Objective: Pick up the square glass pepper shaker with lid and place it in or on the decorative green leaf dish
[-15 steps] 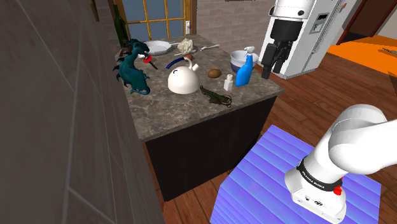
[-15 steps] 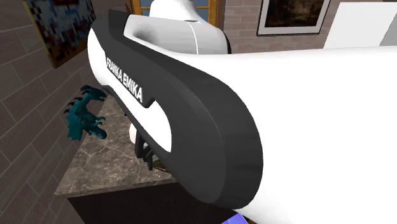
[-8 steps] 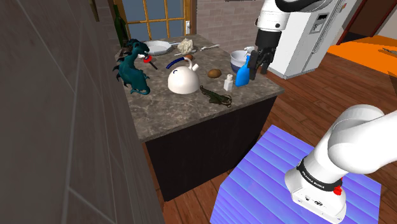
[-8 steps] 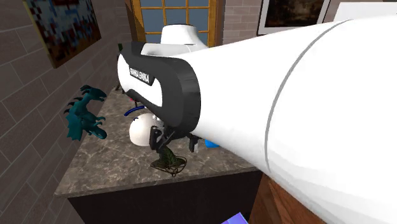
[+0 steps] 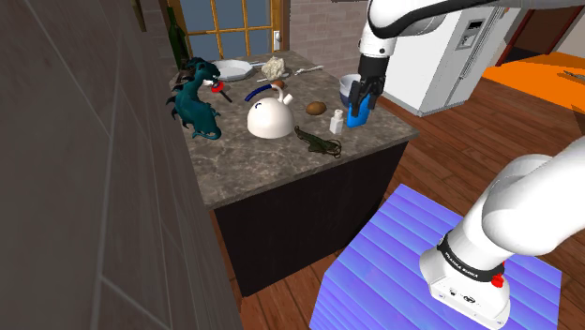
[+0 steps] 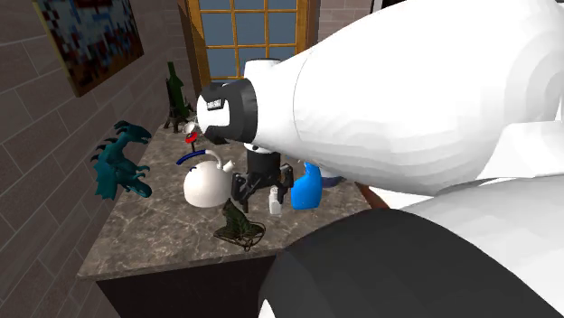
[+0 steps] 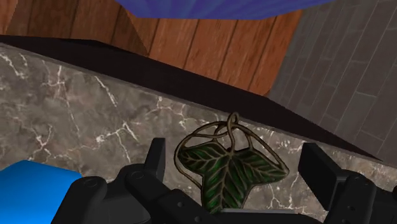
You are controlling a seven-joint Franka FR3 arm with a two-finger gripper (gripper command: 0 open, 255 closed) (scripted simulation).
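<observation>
A kitchen with a wooden floor and a paned window (image 5: 223,23) holds a dark cabinet topped by a grey marbled counter (image 5: 253,167), crowded along its far half with a teal dragon figurine (image 5: 194,101), a white kettle (image 5: 269,118) and a blue spray bottle (image 5: 357,112). The pepper shaker (image 5: 336,120) – drawn as a small pale square block with a lighter cap – stands upright on the counter just beside the spray bottle, on the kettle's side of it, and nothing touches it. The leaf dish (image 5: 319,142), dark green with a wiry looped rim, lies flat a little nearer the counter's front edge, close to the shaker but apart from it. The gripper (image 5: 360,97) hangs above the spray bottle end of the counter; in the wrist view its two black fingers (image 7: 157,156) stand wide apart with nothing between them except the leaf dish (image 7: 229,167) seen down on the marble below. So, by my reading, no part of the task is done yet – the hand is empty and on its approach. Left to do: line up over the shaker, come down around it without knocking the spray bottle, clasp it, lift, carry it the short way to the dish and let go.
</observation>
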